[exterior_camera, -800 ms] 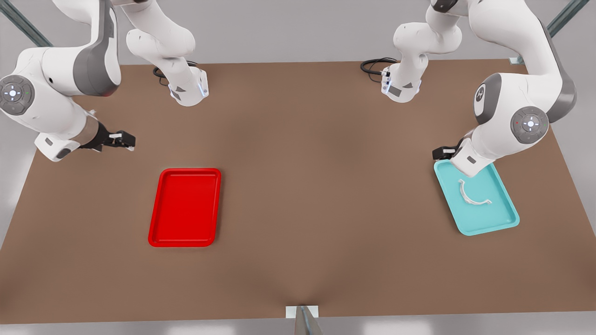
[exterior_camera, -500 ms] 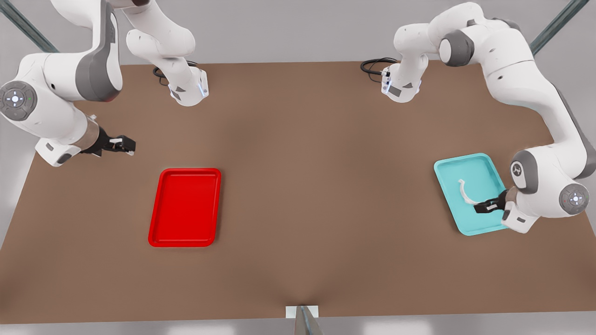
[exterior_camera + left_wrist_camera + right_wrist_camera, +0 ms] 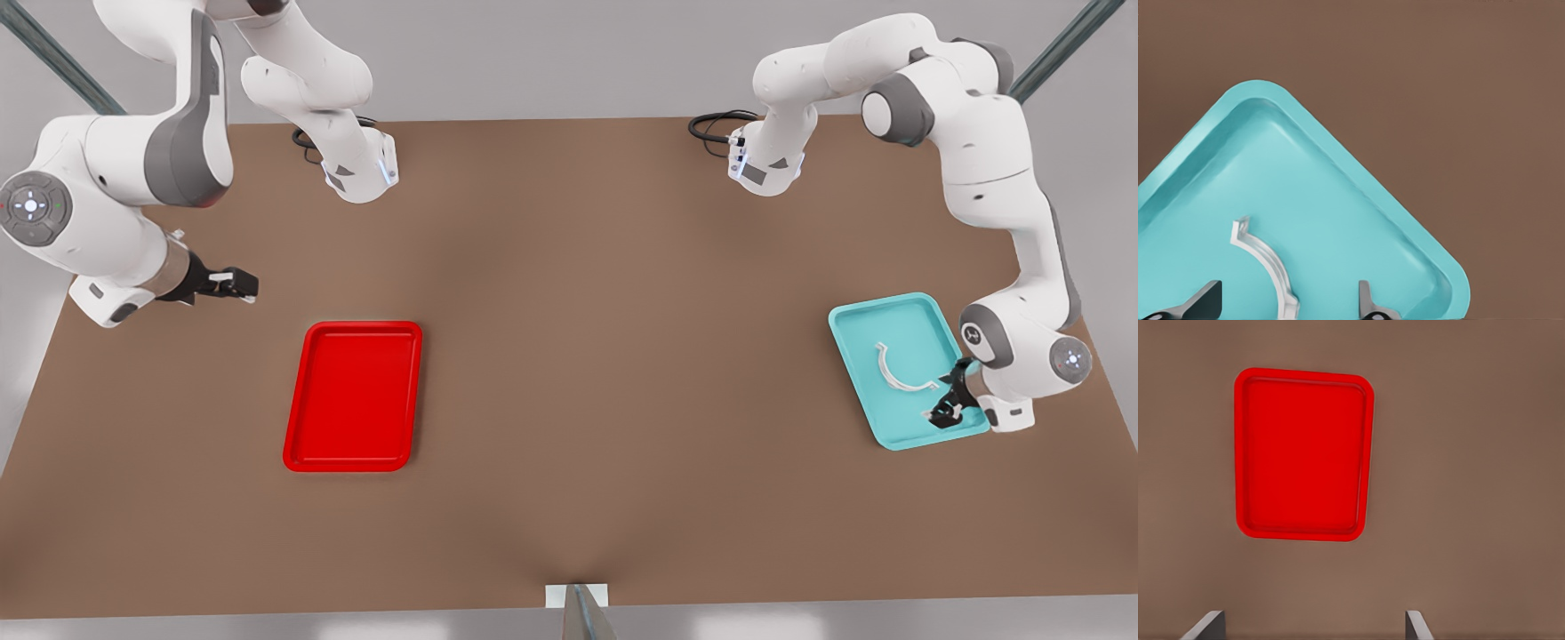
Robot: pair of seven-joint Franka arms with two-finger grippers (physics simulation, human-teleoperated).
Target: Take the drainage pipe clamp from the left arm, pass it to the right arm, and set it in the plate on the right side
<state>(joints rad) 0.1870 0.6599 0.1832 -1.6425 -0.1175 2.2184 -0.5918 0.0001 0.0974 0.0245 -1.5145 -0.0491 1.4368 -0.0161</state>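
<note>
Left gripper: my fingers are spreading apart, straddling the drainage pipe clamp in the teal tray for pickup.
Right gripper: I am waiting, fingers apart, at 10 o'clock of the plate.

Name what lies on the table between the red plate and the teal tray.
Nothing: the front view shows bare brown table between the plate and the teal tray.

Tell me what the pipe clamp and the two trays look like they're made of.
Drainage pipe clamp: white, slightly shiny, probably plastic, possibly painted metal. Teal tray holding it: smooth, soft sheen, likely moulded plastic. Red plate: glossier, with rim highlights, likely plastic or lacquered.
</note>
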